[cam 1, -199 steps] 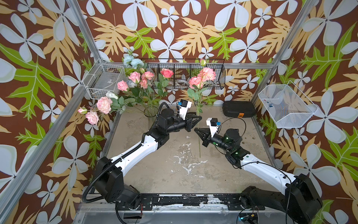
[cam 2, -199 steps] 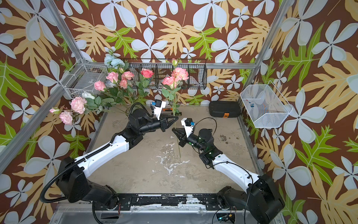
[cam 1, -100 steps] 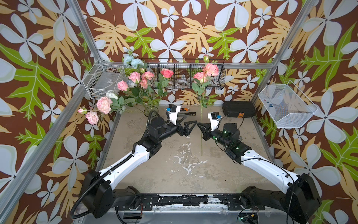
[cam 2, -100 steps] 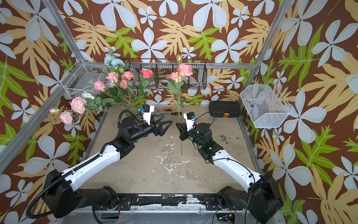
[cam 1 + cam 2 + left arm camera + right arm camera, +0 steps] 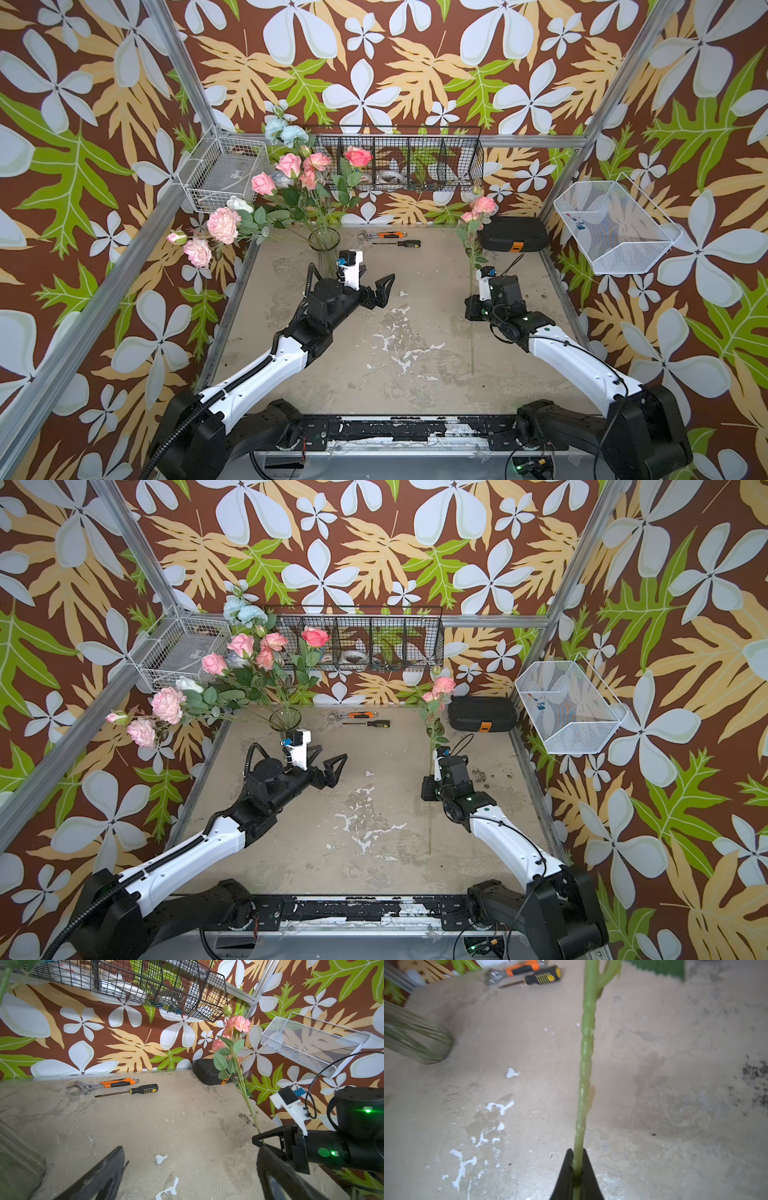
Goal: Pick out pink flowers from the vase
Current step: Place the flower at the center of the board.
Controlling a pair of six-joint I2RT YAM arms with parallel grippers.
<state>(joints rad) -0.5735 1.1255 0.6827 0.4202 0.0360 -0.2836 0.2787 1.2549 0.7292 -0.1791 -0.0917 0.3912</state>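
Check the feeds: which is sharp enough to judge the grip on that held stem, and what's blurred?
Right wrist view: soft throughout, the pink flower's stem and the vase smeared, yet the right hand reads as closed on the stem. Left wrist view: sharper, the screwdriver crisp, wide-angle bending at the edges, the left hand a dark blur. Both top views: even light, no glare.

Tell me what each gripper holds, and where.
The right gripper holds a pink flower by its lower stem. The left gripper holds nothing.
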